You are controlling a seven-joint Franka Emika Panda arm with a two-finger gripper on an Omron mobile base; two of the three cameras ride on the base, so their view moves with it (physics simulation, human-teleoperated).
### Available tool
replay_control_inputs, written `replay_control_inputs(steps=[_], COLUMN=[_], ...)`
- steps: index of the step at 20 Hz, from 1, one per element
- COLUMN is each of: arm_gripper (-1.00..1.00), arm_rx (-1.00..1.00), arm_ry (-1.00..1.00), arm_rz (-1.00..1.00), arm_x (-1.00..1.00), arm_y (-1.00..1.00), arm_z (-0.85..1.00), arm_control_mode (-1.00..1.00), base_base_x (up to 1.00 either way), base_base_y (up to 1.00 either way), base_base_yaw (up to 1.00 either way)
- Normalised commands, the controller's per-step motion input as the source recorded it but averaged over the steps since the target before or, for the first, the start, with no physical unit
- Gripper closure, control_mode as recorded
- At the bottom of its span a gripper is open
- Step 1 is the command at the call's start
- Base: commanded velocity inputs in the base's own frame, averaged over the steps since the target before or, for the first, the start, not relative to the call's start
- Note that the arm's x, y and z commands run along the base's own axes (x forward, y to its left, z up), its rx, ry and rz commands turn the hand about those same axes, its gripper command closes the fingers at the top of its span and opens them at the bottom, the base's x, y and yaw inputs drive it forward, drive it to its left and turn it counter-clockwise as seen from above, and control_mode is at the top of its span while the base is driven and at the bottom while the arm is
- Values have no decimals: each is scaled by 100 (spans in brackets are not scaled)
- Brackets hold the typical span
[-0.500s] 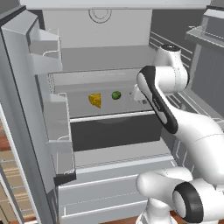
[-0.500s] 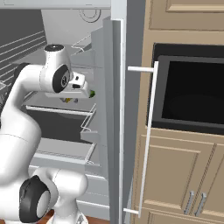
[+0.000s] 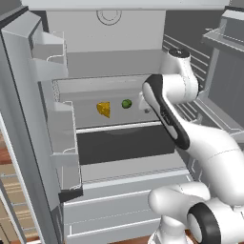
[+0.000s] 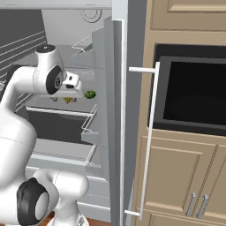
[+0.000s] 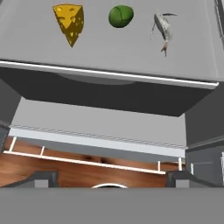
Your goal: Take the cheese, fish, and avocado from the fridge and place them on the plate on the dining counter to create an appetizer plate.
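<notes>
Hand view shows all three foods in a row along the top of the frame on the pale grey fridge shelf [image 5: 109,48]: the cheese [image 5: 69,22] at upper left, the avocado [image 5: 120,15] at top centre, and the fish [image 5: 164,29] at upper right, each apart from its neighbours. In the left base view the cheese [image 3: 104,109] and avocado [image 3: 126,103] sit mid-frame on that shelf inside the open fridge [image 3: 109,62], with the arm's wrist just to their right. The gripper [image 4: 75,86] shows in the right base view at centre left, close beside the avocado [image 4: 90,94]; I cannot tell whether its jaws are spread or pressed together, and nothing looks pinched between them.

By my reading the task is at its first step: reaching in for the first item, with nothing yet picked. The next move calls for bringing the hand down toward one piece and centring the jaws over it.

The shelf's front lip [image 5: 109,74] crosses the hand view just below the foods, and the dark drawer opening [image 5: 109,96] lies under it. Door shelves [image 3: 59,138] flank the left of the left base view. There is open shelf around each piece, so a straight approach looks possible.
</notes>
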Motion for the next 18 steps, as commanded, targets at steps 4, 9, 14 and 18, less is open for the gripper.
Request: replay_control_inputs(steps=[4,9,14,18], arm_gripper=[-100,-100,-100,-100], arm_rx=[0,0,0,0], arm_ry=[-18,-19,-12,0], arm_rz=[0,0,0,0], arm_x=[0,1,29,56], arm_y=[51,50,44,39], arm_z=[-15,-29,-21,-13], arm_control_mode=[-100,-100,-100,-100], base_base_x=[0,0,0,0], base_base_y=[0,0,0,0], base_base_yaw=[0,0,0,0])
